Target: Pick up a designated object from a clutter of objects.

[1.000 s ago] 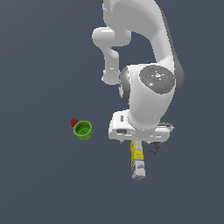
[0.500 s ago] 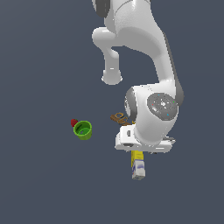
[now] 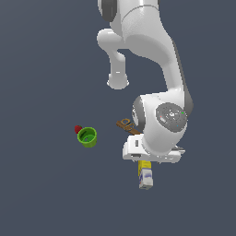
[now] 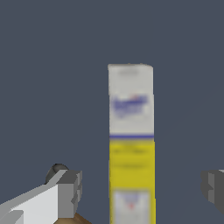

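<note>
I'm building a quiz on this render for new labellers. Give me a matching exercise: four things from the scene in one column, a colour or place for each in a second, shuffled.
Things:
1. carton
2. cup
3. berry-like thing
4. gripper

Descriptions:
A. green, open top
B. red, touching the cup on the exterior view's left
C. fingers spread either side of the carton
D. yellow and white with blue-purple print

Pairs: 1-D, 2-A, 3-B, 4-C
</note>
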